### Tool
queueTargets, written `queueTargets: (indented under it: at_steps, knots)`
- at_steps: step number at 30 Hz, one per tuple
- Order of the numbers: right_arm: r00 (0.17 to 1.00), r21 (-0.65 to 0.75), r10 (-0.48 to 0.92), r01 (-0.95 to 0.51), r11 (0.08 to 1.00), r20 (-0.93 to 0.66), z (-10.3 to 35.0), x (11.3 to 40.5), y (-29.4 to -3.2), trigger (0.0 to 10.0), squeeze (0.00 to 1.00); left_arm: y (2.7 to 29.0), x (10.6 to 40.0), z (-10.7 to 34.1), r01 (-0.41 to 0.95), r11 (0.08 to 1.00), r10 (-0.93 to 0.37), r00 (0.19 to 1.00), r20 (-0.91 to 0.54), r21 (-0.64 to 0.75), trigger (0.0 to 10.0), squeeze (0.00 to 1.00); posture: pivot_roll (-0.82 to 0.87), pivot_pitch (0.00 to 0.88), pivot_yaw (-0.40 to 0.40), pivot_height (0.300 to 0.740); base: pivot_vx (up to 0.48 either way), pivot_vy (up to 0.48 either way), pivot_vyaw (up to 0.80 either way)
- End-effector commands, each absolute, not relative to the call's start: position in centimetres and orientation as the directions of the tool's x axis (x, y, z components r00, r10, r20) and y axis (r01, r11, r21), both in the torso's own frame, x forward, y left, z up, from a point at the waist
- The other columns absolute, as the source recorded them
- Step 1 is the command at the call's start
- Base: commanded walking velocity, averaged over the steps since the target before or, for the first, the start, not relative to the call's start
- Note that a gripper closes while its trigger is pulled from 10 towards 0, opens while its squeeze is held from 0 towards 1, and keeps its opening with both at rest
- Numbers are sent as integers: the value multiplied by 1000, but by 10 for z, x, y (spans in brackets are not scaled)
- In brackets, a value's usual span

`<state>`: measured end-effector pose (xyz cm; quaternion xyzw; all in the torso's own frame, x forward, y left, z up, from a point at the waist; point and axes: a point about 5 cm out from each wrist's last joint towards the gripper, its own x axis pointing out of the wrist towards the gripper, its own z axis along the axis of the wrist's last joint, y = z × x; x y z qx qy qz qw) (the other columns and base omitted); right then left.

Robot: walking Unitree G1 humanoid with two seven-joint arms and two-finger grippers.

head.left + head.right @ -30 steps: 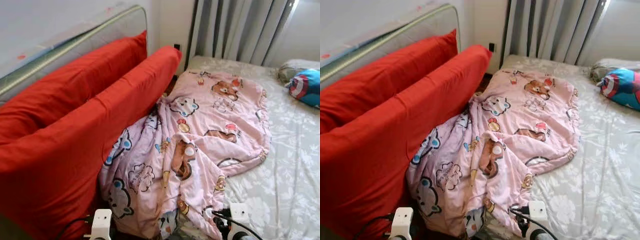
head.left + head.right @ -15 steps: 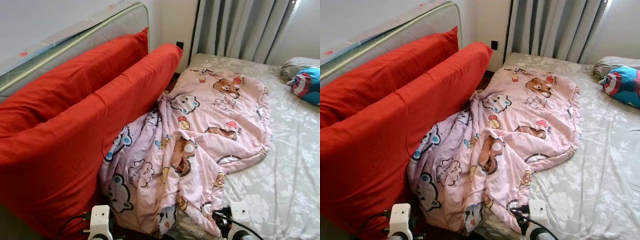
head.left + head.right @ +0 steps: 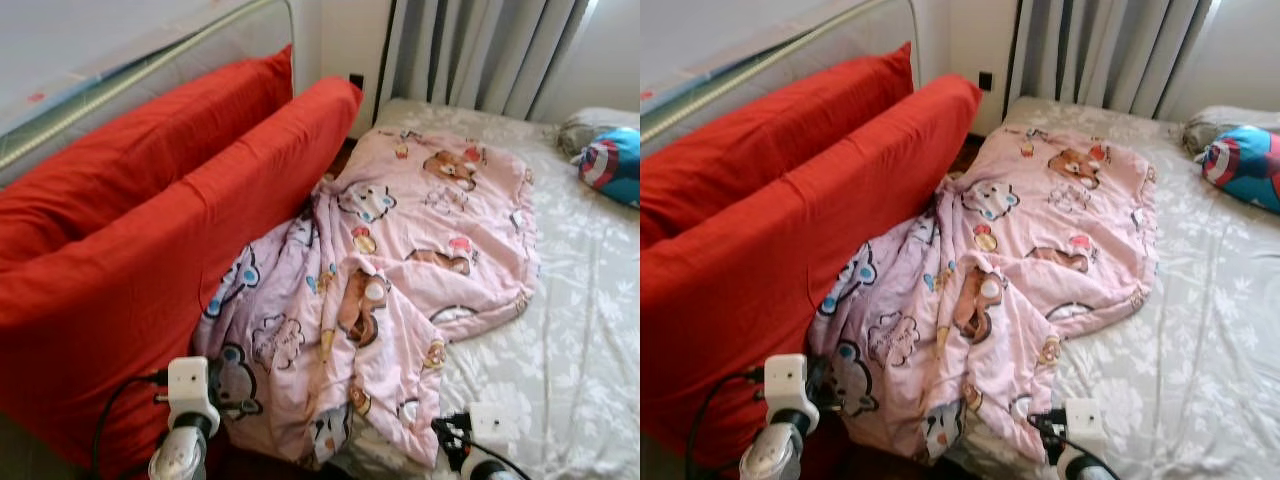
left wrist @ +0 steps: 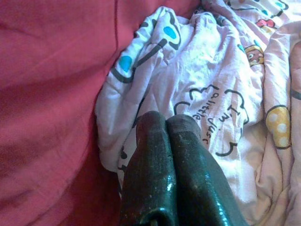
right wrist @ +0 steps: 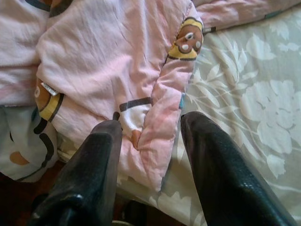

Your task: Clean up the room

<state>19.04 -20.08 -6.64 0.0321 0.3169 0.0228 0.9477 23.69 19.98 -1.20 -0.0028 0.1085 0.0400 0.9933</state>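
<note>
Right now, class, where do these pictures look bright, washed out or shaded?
Eye views: daylight glares at the grey curtains; the pink cartoon-print blanket is evenly lit. Left wrist view: pale blanket cloth is washed out beyond the left gripper, and the red cushion looks dull. Right wrist view: shade under the bed edge below the right gripper.

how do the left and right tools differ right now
The left tool has its fingers pressed shut, empty, over the crumpled blanket beside the red pillow. The right tool is open, its fingers astride the blanket's edge where it lies on the grey floral sheet. Both have black fingers and point at the same pink cartoon blanket.
</note>
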Motion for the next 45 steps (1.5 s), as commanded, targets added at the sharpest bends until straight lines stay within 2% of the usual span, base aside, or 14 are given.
queueTargets:
  at_steps: [1, 7, 8, 9, 11, 21, 23, 25, 27, 28, 37, 45]
  knots:
    - [804, 76, 50, -7, 997, -592, -66, 188, -203, 10000, 0, 200, 236, -10, -79, 997, 78, 978, -194, 1, 10000, 0, -44, 77, -25, 740, 0, 0, 0]
    - [836, 29, 44, -34, 999, -547, -62, 192, -202, 10000, 0, 200, 233, -9, -76, 997, 75, 979, -189, 1, 10000, 0, -42, 61, -28, 740, 0, 0, 0]
    - [925, 8, 94, -97, 995, -367, -37, 223, -184, 10000, 0, 200, 233, -9, -74, 997, 73, 979, -188, 0, 10000, 0, -43, 58, -27, 740, 0, 0, 0]
    - [972, -12, 139, -144, 989, -190, -11, 249, -166, 10000, 0, 200, 233, -9, -73, 997, 72, 980, -187, 0, 10000, 0, -43, 57, -26, 740, 0, 0, 0]
    - [982, -33, 179, -178, 984, 59, 32, 274, -143, 10000, 0, 199, 235, -7, -68, 998, 66, 981, -183, -2, 10000, 0, -45, 52, -23, 740, 0, 0, 0]
    - [972, -43, 152, -146, 988, 181, 57, 281, -141, 10000, 0, 198, 240, -1, -56, 998, 55, 986, -158, -3, 10000, 0, -39, 31, -22, 740, 0, 0, 0]
    - [972, -41, 154, -149, 988, 176, 56, 280, -141, 10000, 0, 199, 241, 0, -58, 998, 57, 986, -154, -2, 10000, 0, -39, 30, -22, 740, 0, 0, 0]
    - [988, -17, 140, -140, 990, 66, 38, 274, -143, 10000, 0, 199, 242, 0, -59, 998, 58, 986, -158, -2, 10000, 0, -47, 33, -20, 740, 0, 0, 0]
    - [989, -14, 140, -139, 990, 39, 35, 273, -143, 10000, 0, 199, 242, 0, -59, 998, 57, 985, -160, -2, 10000, 0, -46, 36, -19, 740, 0, 0, 0]
    - [991, -11, 124, -124, 992, -55, 22, 272, -144, 10000, 0, 196, 244, -1, -50, 999, 49, 984, -169, -3, 10000, 0, -38, 54, -16, 740, 0, 0, 0]
    - [983, -4, 136, -138, 990, -122, 20, 280, -136, 10000, 0, 189, 249, 0, -34, 999, 32, 984, -176, -9, 10000, 0, -45, 63, -22, 740, 0, 0, 0]
    - [975, -2, 142, -144, 990, -169, 15, 281, -138, 10000, 0, 188, 250, 0, -47, 999, 43, 983, -176, -19, 10000, 0, -50, 72, -28, 706, 0, 0, 0]
